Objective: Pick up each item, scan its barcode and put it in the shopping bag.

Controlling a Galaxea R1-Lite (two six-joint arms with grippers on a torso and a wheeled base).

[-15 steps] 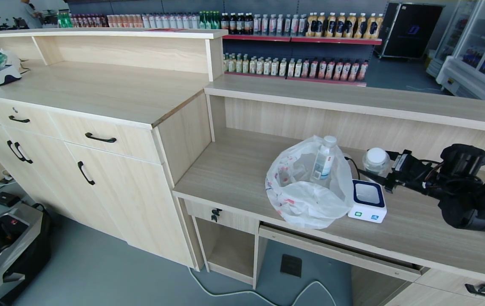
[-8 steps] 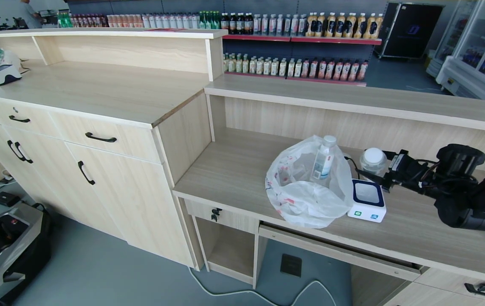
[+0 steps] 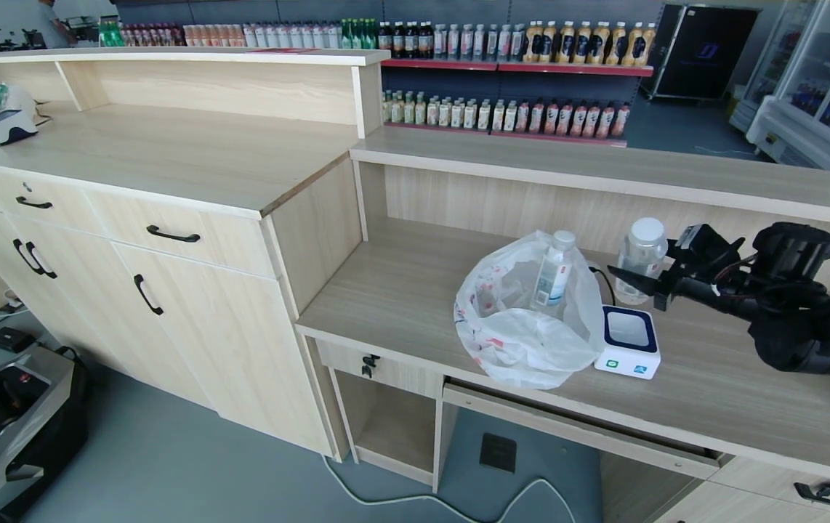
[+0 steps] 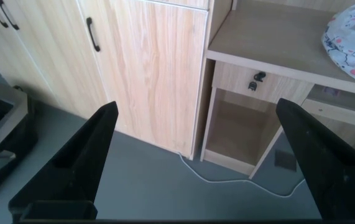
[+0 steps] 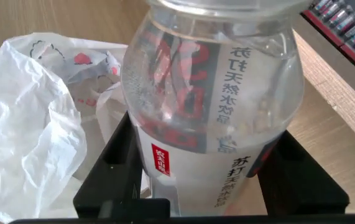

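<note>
Behind white square scanner (image 3: 629,340), right hand (image 3: 637,285) clamps clear white-capped plastic bottle (image 3: 641,250) upright, likely for barcode read; left hand (image 4: 196,104) spread apart.

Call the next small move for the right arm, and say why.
Probably lift the clear bottle up and to the right, clear of the scanner. The right end effector is shut on the clear bottle and holds it upright just behind the scanner. The shopping bag beside it already holds another bottle, so scanning likely comes before bagging.
</note>
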